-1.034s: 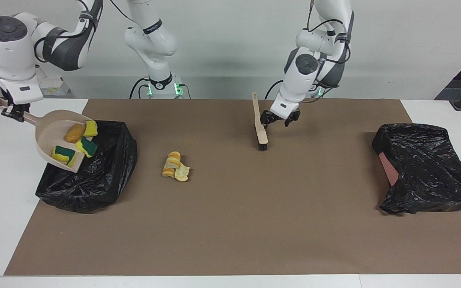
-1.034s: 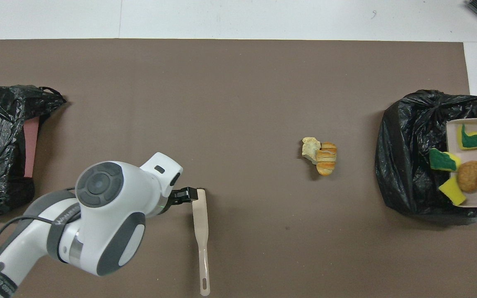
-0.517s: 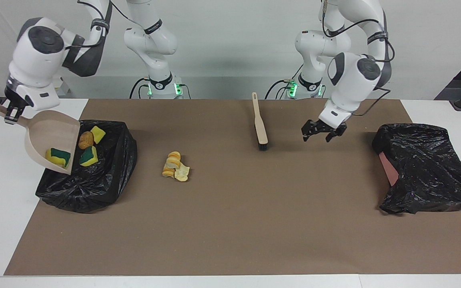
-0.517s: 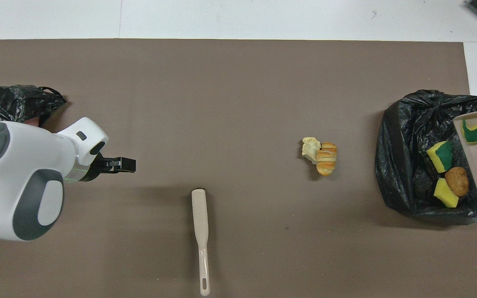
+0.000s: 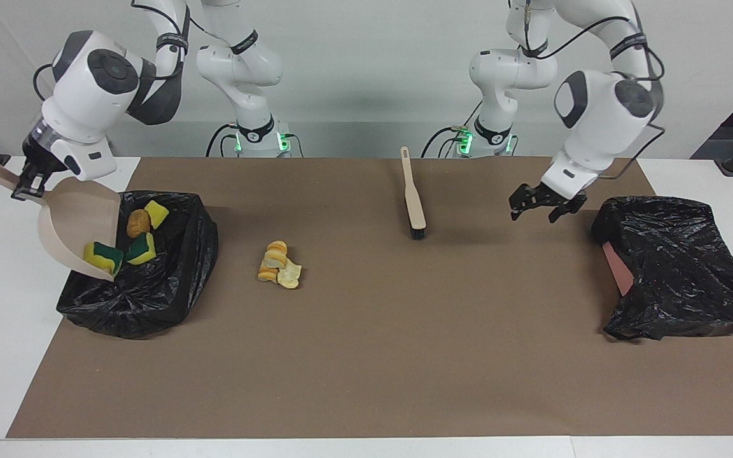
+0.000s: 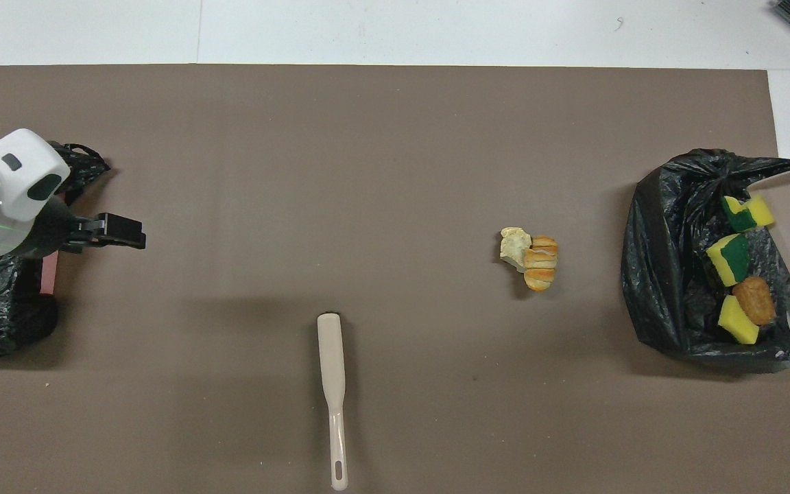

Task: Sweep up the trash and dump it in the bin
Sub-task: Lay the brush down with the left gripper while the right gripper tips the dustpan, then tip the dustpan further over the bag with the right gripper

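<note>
My right gripper [image 5: 26, 186], clamped on the beige plastic dustpan [image 5: 77, 226], tips it steeply over the crinkled black-bagged bin [image 5: 169, 267]; spongy yellow-green chunks [image 5: 140, 248] lie inside, one seemingly at the lip. My left gripper [image 5: 548, 207] hangs open, empty. Next: sweep the flaky bread pieces [image 5: 279, 264] using the slim brush [image 5: 413, 203]

Facing view: bin [image 5: 169, 280] at frame left with the dustpan [image 5: 77, 219] tipped over it and sponge chunks [image 5: 140, 249] inside, bread pieces [image 5: 279, 264] left of center, brush [image 5: 413, 200] upper middle, another bag [image 5: 681, 267] far right.
</note>
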### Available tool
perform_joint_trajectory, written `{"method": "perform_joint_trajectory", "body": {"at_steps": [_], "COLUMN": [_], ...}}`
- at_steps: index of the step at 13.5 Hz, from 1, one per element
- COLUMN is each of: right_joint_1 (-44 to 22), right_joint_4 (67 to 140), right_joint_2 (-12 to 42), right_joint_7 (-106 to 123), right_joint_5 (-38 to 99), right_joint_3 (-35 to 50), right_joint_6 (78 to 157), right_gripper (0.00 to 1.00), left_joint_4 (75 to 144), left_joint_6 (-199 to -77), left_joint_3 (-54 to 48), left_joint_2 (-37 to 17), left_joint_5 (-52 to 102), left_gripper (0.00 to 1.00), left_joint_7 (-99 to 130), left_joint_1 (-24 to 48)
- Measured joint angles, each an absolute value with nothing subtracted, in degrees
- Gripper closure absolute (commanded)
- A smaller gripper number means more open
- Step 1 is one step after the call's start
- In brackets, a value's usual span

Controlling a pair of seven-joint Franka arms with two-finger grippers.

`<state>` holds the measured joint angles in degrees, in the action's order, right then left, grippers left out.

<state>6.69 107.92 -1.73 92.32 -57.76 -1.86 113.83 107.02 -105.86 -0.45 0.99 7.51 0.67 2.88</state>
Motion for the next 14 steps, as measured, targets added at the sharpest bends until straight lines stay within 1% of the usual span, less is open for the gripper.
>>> {"method": "perform_joint_trajectory", "body": {"at_steps": [2, 4, 6, 9, 11, 14], "right_joint_1": [6.36, 5.13, 3.32, 2.54, 2.53, 2.53], "right_joint_4": [107.86, 107.56, 106.64, 104.67, 104.41, 104.64], "right_joint_2": [-1.77, -2.28, -4.0, -6.89, -7.24, -6.99], "right_joint_7": [91.61, 89.27, 88.14, 86.83, 82.41, 74.86], "right_joint_5": [-57.81, -57.83, -57.74, -54.41, -50.84, -41.66], "right_joint_3": [-1.89, -1.85, -1.52, 0.58, 1.82, 2.21], "right_joint_6": [112.69, 109.73, 106.07, 99.56, 97.96, 96.93], "right_gripper": [1.0, 1.0, 1.0, 1.0, 1.0, 1.0], "left_joint_4": [103.73, 99.59, 96.3, 92.4, 91.47, 91.47], "left_joint_6": [-102.92, -97.97, -94.47, -90.72, -90.05, -90.03], "left_joint_3": [-0.47, -0.6, -0.99, -0.93, -0.89, -0.94], "left_joint_2": [0.69, 0.63, 0.67, 0.78, 1.02, 1.01], "left_joint_5": [6.3, 3.94, 2.16, 0.18, 0.09, 0.09], "left_gripper": [0.0, 0.0, 0.0, 0.0, 0.0, 0.0], "left_joint_7": [0.2, 0.11, -0.89, -4.6, -5.18, -5.18], "left_joint_1": [1.9, 1.87, 1.88, 1.88, 1.87, 1.87]}}
